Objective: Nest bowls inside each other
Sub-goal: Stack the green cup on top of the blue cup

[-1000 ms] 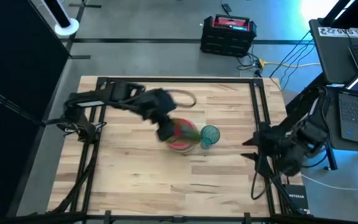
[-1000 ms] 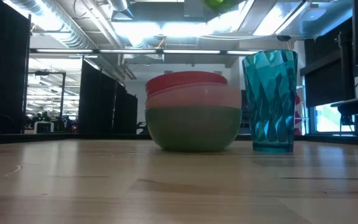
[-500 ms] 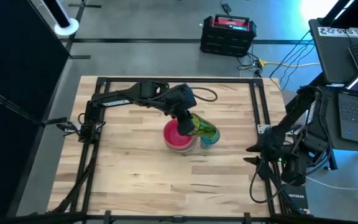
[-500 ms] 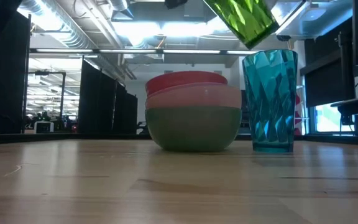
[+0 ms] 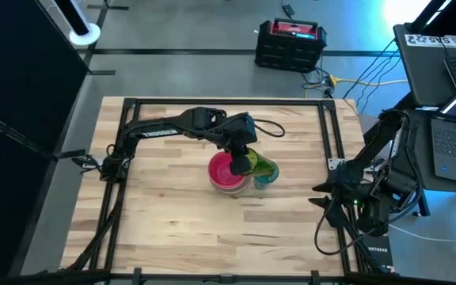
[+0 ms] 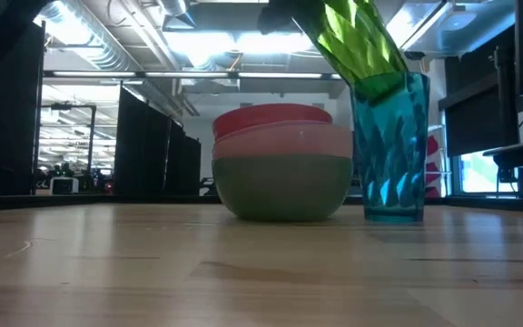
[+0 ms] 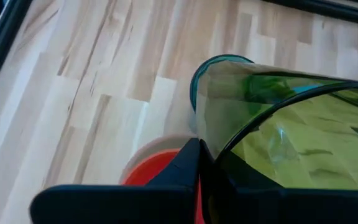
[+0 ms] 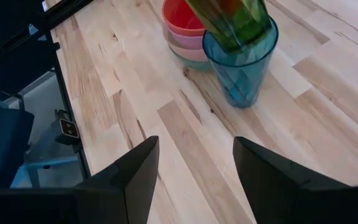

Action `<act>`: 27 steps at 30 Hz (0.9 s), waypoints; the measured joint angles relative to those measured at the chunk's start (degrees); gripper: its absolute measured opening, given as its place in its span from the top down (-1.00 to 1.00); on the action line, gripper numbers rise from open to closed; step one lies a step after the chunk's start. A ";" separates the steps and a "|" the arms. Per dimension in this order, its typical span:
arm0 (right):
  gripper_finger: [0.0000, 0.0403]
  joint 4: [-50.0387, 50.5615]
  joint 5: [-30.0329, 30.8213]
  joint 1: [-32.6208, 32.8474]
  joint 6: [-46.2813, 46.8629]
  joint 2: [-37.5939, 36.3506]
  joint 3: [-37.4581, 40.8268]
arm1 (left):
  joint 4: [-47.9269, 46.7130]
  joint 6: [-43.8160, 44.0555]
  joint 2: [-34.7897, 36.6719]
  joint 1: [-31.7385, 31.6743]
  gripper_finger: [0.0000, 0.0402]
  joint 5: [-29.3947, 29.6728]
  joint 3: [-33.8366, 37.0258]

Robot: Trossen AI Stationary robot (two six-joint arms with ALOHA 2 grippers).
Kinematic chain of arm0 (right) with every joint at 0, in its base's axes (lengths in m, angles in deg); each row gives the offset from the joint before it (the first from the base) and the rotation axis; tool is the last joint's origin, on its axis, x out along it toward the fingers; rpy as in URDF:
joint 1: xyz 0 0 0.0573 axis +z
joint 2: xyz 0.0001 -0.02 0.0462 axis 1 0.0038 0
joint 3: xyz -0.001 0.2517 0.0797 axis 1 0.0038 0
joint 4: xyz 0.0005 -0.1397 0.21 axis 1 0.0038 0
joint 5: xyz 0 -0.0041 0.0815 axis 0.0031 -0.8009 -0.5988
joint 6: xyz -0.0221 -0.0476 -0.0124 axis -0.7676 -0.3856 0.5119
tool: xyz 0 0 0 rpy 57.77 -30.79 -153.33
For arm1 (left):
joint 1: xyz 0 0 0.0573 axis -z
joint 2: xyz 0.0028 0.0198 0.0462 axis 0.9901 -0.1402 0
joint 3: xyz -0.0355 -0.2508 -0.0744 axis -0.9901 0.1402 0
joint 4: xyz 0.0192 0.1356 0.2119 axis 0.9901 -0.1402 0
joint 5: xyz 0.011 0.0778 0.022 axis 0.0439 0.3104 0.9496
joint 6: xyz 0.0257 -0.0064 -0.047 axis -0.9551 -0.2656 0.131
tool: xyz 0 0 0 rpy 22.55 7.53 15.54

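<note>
So the whole thing comes down to how the green cup (image 6: 357,41) sits against the teal cup (image 6: 391,150) under it. From the low view, the bare tabletop (image 6: 243,272) comes first, then the stack of bowls (image 6: 282,163): green at the bottom, pale pink over that, coral-red rim on top, already nested and standing upright. Just beside the stack stands the teal cup, upright too, mouth up. The left tool (image 5: 242,161) is clamped on the green cup, and that cup is tilted, not plumb: its long axis leans so the bottom end pokes into the teal cup's mouth while the top end slants off toward the bowl stack. Its lower edge looks like it's just inside the teal rim, though I can't tell whether it touches the wall. In the left wrist view the green cup (image 7: 291,137) fills the right part of the frame with the teal rim (image 7: 219,65) peeking out past it, so they line up roughly but not squarely. My guess is the next bit needs the cup tipped upright so its axis matches the teal one, otherwise it could wedge on the rim or shove the teal cup over. The right tool (image 8: 194,186) waits with its fingers apart and empty at the tabletop's right edge, well apart from the cups, so the left arm is clearly the nearer one
</note>
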 joint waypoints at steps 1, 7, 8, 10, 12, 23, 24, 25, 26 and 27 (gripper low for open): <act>0.04 0.00 -0.01 0.00 0.00 0.01 0.00 | -0.18 -0.38 -0.13 -0.09 1.00 -0.04 0.00; 0.04 0.18 -0.10 0.00 0.00 0.01 0.00 | 0.05 -1.73 -0.85 -1.06 1.00 -3.04 -0.04; 0.04 0.26 -0.16 0.00 0.00 0.01 0.00 | 0.13 -1.90 -0.85 -1.07 1.00 -3.10 -0.04; 0.04 0.50 -0.27 0.00 0.00 0.03 0.00 | 0.12 -2.16 -0.85 -1.07 1.00 -3.20 -0.04; 0.04 0.75 -0.36 0.00 0.00 0.03 0.00 | 0.30 -2.37 -0.85 -1.10 0.97 -3.21 -0.04; 0.04 1.75 -0.92 0.00 0.00 0.03 -0.02 | 2.35 -2.21 -0.84 -1.48 0.57 -3.27 -0.04; 0.04 1.84 -0.97 0.00 0.00 0.03 -0.02 | 2.54 -2.20 -0.83 -1.51 0.53 -3.28 -0.04; 0.04 1.93 -1.02 0.00 0.00 0.03 -0.02 | 2.73 -2.19 -0.83 -1.55 0.50 -3.28 -0.04; 0.04 2.02 -1.07 0.00 0.00 0.03 -0.02 | 2.91 -2.17 -0.83 -1.58 0.46 -3.29 -0.04; 0.04 2.08 -1.10 0.00 0.00 0.03 -0.02 | 2.96 -2.11 -0.83 -1.65 0.44 -3.29 -0.04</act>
